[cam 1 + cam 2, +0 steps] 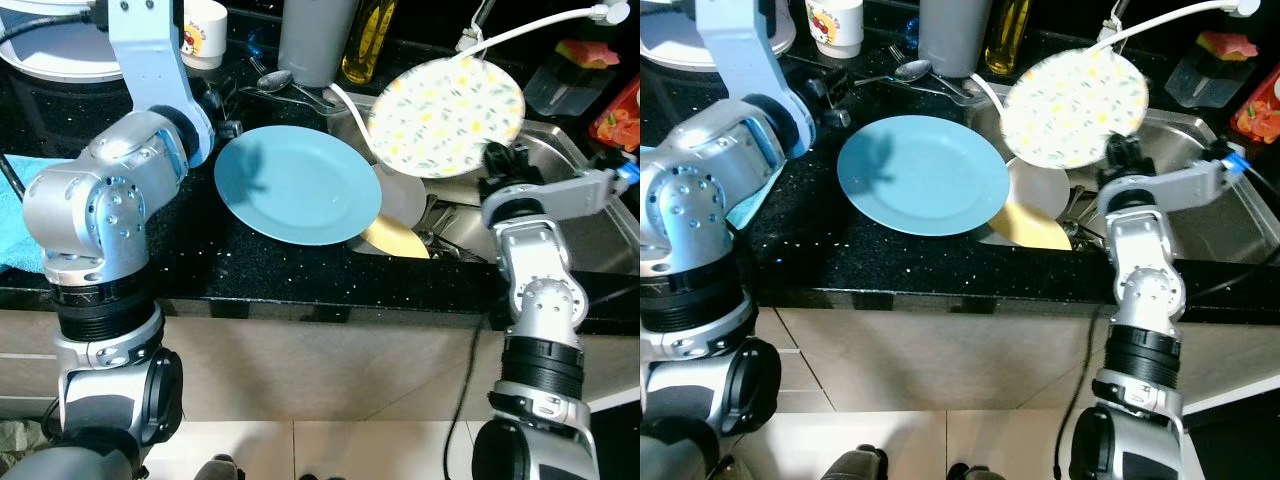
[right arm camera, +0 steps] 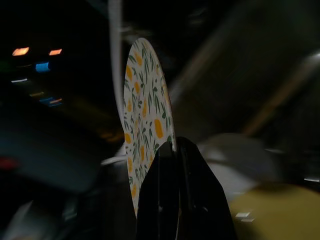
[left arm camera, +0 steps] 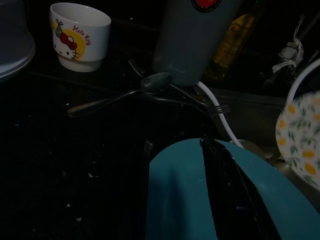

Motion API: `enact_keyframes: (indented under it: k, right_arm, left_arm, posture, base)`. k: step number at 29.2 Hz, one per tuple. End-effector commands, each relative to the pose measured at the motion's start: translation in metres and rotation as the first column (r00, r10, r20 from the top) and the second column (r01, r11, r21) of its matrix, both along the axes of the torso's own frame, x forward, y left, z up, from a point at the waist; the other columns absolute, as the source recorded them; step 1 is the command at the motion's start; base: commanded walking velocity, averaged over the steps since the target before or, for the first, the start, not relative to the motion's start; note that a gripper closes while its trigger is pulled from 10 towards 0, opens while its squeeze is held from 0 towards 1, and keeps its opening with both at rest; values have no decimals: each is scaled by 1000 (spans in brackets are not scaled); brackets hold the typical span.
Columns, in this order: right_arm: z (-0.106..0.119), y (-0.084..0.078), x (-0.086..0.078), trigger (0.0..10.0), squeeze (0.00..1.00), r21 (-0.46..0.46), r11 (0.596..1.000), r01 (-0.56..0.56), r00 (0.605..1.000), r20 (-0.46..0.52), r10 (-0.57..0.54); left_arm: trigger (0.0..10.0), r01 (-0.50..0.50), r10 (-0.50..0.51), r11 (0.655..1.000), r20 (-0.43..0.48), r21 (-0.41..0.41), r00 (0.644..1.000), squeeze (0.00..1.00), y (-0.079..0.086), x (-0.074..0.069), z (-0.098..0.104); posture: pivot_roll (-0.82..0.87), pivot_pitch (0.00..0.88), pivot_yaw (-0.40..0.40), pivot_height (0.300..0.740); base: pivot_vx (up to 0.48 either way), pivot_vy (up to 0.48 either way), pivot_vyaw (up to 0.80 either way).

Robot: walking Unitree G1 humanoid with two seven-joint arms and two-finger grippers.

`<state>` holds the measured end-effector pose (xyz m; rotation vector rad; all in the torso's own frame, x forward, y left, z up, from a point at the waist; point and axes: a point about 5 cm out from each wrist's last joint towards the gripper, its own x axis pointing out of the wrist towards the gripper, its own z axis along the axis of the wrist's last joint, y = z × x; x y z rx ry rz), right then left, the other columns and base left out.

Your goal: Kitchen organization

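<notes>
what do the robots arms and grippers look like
Both arms are silver metal with rounded joint housings and black ribbed collars. The left arm has a pale blue upper link; the right arm has a blue connector at its wrist. Each gripper has long black fingers.

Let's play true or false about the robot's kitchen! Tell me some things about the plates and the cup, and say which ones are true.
1. The right hand holds up a flowery plate by its edge. True.
2. The blue plate lies inside the sink. False: it rests on the black counter, its rim jutting over the sink.
3. The Hello Kitty cup is lying on its side. False: it stands upright.
4. A spoon lies on the counter. True.
5. The left hand holds the blue plate. False: it is empty.
</notes>
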<state>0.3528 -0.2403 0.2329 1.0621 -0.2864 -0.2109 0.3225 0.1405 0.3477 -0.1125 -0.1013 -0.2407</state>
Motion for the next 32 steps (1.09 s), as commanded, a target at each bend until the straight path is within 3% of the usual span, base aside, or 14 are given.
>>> enact_keyframes:
  k: [1, 6, 8, 9, 13, 15, 16, 17, 18, 21, 23, 27, 29, 32]
  right_arm:
    - [-7, -13, -3, 10000, 0, 9, 998, 65, 997, -36, -65]
    - [-26, -17, -2, 10000, 0, -34, 993, 112, 985, -128, -116]
    - [-31, -7, 2, 10000, 0, -119, 991, 57, 984, -159, -76]
    - [-32, -1, 4, 10000, 1000, -164, 986, 18, 984, -170, -46]
    - [-32, 6, 6, 10000, 1000, -280, 960, -19, 980, -195, -37]
    - [-16, 5, 3, 10000, 1000, -274, 961, 23, 996, -82, -47]
    - [-6, 3, 1, 10000, 259, -233, 971, 43, 999, -19, -49]
    - [-1, 2, 0, 10000, 0, -202, 978, 55, 998, 19, -52]
    - [-1, 2, 0, 10000, 0, -202, 978, 55, 998, 19, -52]
    - [30, 5, -8, 10000, 0, -207, 977, 50, 987, 161, -17]
    - [30, 5, -8, 10000, 0, -207, 977, 50, 987, 161, -17]
    - [46, 25, -13, 10000, 0, -215, 976, -38, 967, 239, 90]
    - [42, 45, -14, 10000, 0, -151, 976, -159, 944, 266, 195]
    - [38, 58, -18, 10000, 0, -98, 966, -238, 922, 289, 257]
  left_arm:
    - [10000, 11, -11, 1000, -26, 14, 1000, 0, 0, 0, -5]
    - [10000, 15, -15, 1000, -29, 17, 999, 0, 1, 0, -6]
    - [10000, 14, -13, 1000, -32, 22, 999, 0, 2, 1, -7]
    - [10000, 13, -12, 1000, -33, 25, 999, 0, 3, 1, -8]
    - [10000, 11, -10, 999, -36, 31, 999, 0, 4, 1, -8]
    - [10000, 10, -8, 999, -41, 44, 999, 0, 5, 1, -10]
    - [10000, 10, -8, 999, -43, 47, 999, 0, 5, 1, -11]
    - [10000, 10, -8, 999, -44, 49, 999, 0, 5, 1, -11]
    - [10000, 10, -8, 999, -44, 49, 999, 0, 5, 1, -11]
    - [10000, -3, 5, 999, -49, 51, 999, 0, 8, 0, -10]
    - [10000, -3, 5, 999, -49, 51, 999, 0, 8, 0, -10]
    - [10000, -105, 110, 994, -163, 37, 981, 0, 16, 6, -21]
    - [10000, -209, 199, 978, -275, -5, 940, 0, 21, 8, -40]
    - [10000, -266, 232, 962, -331, -59, 914, 0, 20, 8, -51]
  posture:
    - [288, 111, -147, 740]
    - [295, 108, -135, 740]
    - [297, 107, -130, 740]
    - [298, 107, -130, 740]
    - [298, 107, -126, 740]
    - [298, 107, -126, 740]
    - [298, 108, -120, 740]
    - [298, 108, -120, 740]
    - [298, 108, -120, 740]
    - [292, 106, -116, 740]
    - [292, 106, -116, 740]
    - [294, 106, -113, 740]
    - [294, 106, -111, 740]
    - [295, 106, -111, 740]
  base:
    - [0, 0, 0]
    - [0, 0, 0]
    - [0, 0, 0]
    - [0, 0, 0]
    - [0, 0, 0]
    - [0, 0, 0]
    - [0, 0, 0]
    - [0, 0, 0]
    - [0, 0, 0]
    - [0, 0, 0]
    - [0, 0, 0]
    - [0, 0, 0]
    - [0, 0, 0]
    - [0, 0, 0]
